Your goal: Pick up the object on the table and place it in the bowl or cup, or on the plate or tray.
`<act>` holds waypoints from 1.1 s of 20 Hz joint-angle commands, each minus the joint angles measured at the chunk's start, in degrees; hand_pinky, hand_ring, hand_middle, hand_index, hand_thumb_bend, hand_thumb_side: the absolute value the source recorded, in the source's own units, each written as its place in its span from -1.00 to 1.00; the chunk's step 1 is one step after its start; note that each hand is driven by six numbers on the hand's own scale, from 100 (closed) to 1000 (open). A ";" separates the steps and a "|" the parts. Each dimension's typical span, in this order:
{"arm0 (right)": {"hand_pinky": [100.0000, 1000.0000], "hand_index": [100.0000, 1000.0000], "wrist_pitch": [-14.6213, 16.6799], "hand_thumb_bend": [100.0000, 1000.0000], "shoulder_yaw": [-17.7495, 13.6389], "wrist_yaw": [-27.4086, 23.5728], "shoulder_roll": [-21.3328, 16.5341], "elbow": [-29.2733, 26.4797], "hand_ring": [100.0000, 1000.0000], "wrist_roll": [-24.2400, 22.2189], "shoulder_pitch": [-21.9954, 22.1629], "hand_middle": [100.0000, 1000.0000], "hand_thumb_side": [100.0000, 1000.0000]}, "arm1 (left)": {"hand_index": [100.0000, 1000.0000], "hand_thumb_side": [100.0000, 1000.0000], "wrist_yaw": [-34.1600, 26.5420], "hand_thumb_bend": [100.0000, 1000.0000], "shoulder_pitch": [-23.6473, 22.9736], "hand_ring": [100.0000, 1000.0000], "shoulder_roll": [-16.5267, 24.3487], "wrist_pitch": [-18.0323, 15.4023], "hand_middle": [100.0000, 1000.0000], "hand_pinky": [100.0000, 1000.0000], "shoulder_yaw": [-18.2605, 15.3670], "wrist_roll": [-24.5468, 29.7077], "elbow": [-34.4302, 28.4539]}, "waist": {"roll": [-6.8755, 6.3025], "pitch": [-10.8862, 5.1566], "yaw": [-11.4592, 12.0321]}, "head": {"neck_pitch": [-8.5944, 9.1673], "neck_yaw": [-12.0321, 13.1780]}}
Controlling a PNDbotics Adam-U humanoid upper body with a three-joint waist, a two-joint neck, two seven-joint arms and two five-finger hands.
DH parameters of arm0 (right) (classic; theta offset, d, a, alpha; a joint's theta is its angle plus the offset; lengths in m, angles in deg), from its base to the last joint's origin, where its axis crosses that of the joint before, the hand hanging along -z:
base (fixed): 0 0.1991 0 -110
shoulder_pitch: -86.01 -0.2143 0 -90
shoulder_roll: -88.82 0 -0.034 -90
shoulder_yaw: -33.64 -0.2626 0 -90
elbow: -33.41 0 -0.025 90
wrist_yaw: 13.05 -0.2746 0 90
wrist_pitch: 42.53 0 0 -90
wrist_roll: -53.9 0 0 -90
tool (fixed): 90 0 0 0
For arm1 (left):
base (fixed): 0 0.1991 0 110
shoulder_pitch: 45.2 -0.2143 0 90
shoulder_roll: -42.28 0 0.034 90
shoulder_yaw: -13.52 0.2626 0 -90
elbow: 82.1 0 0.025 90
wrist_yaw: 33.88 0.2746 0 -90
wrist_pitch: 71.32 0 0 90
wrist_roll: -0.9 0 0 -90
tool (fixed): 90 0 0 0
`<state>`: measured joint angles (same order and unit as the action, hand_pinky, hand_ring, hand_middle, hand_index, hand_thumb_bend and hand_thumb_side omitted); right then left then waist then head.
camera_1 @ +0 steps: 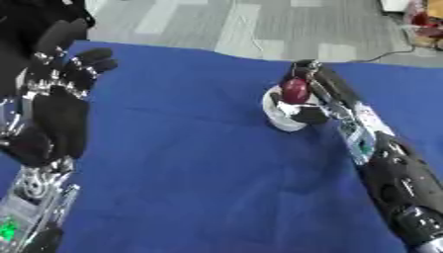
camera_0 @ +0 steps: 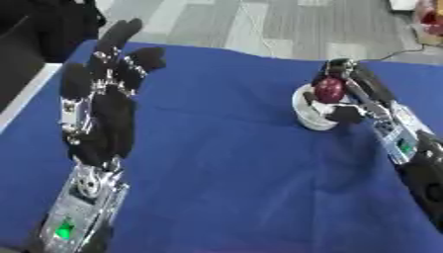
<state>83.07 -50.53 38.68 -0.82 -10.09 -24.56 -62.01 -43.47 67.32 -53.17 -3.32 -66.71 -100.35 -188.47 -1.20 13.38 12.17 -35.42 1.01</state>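
I see even, fairly bright light from overhead on the blue surface (camera_0: 225,163). Only soft shadows sit in its folds, without glare. Both pictures are slightly blurred, and the floor (camera_0: 259,22) beyond the surface looks softest.

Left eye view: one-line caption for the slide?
Right hand holds a dark red round object over a small white cup on the blue tablecloth; left hand idles open.

Blue tablecloth (camera_0: 234,163), grey floor (camera_0: 286,24)
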 commanded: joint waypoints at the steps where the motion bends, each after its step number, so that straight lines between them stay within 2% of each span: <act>1: -1.00 0.15 -0.42 -0.47 -0.50 1.45 -1.24 -0.67 -0.37 0.76 -0.80 0.06 0.09 | 0.82 0.95 -0.24 -0.60 0.97 0.45 0.23 -0.13 0.72 0.42 0.02 0.21 -1.27 | -0.09 -0.82 0.21 | 1.16 0.18; 8: -1.00 0.21 -0.88 -0.36 -0.76 3.64 -1.11 -0.59 -0.25 2.57 -1.09 0.14 0.18 | 0.82 0.95 -0.31 -0.60 1.06 0.45 0.21 -0.13 0.72 0.42 0.08 0.32 -1.30 | 0.03 -0.75 0.36 | 1.26 0.24; 14: -1.00 0.22 -0.80 -0.33 -0.70 4.28 -0.96 -0.79 -0.25 3.53 -0.91 0.15 0.21 | 0.82 0.95 -0.28 -0.60 0.78 0.45 0.24 -0.14 0.72 0.42 -0.02 0.28 -1.17 | 0.01 -1.08 -0.04 | 1.01 0.50; 17: -1.00 0.23 -0.15 -0.28 -0.34 2.95 -1.07 -2.09 -0.24 3.89 -0.36 0.16 0.28 | 0.82 0.95 -0.19 -0.60 0.45 0.45 0.31 -0.14 0.72 0.42 -0.14 0.21 -1.05 | -0.09 -1.58 -0.59 | 0.75 0.84; 21: -1.00 0.21 1.07 -0.33 1.04 -1.93 -2.02 -6.89 -0.25 4.08 1.21 0.14 0.32 | 0.82 0.94 0.08 -0.61 -0.09 0.45 0.52 -0.09 0.72 0.42 -0.37 0.09 -0.80 | -0.16 -2.77 -1.78 | 0.50 1.40; 22: -1.00 0.19 1.41 -0.37 1.52 -3.76 -2.57 -8.67 -0.26 4.09 1.86 0.12 0.48 | 0.82 0.93 0.18 -0.61 -0.26 0.45 0.62 -0.06 0.72 0.42 -0.46 0.05 -0.71 | -0.15 -3.27 -2.22 | 0.56 1.64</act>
<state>83.98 -49.28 36.74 -1.65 -16.20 -20.61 -59.43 -43.51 66.67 -53.15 -3.36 -66.76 -100.30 -188.43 -1.25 11.12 9.81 -35.02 1.92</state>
